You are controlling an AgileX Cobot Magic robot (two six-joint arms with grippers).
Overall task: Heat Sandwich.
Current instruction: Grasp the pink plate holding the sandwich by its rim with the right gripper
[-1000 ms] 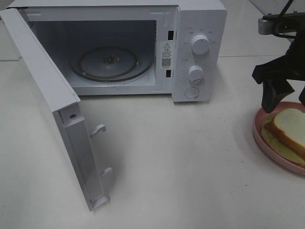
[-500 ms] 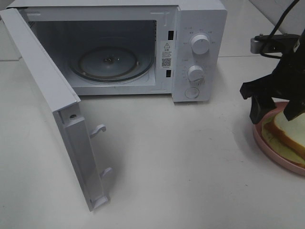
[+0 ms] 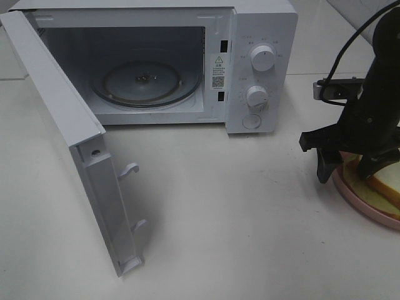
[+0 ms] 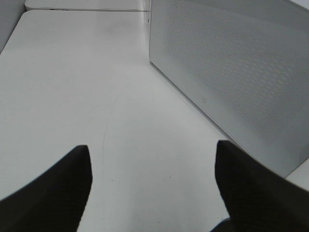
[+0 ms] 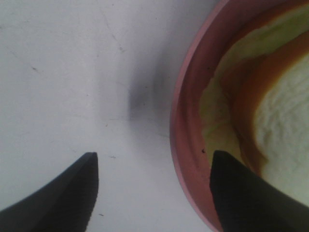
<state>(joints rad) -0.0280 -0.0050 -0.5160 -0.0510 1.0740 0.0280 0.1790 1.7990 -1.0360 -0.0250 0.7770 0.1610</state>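
The sandwich (image 3: 385, 185), white bread with a tan crust over pale lettuce, lies on a round pink plate (image 3: 357, 203) at the right edge of the exterior high view. My right gripper (image 3: 347, 167) is low over the plate's left rim, open. One finger stands outside the plate and the other over the sandwich's near end. In the right wrist view the right gripper (image 5: 154, 193) straddles the pink plate rim (image 5: 186, 145), with the sandwich (image 5: 277, 111) just inside. My left gripper (image 4: 152, 188) is open over bare table, holding nothing.
The white microwave (image 3: 262, 37) stands at the back with its door (image 3: 69, 131) swung wide open to the left and a glass turntable (image 3: 145, 81) inside. The left wrist view shows the outer face of the microwave's open door.
My right gripper has come down and shifted left, from above the sandwich to the plate's left rim. The microwave, plate and sandwich have not moved.
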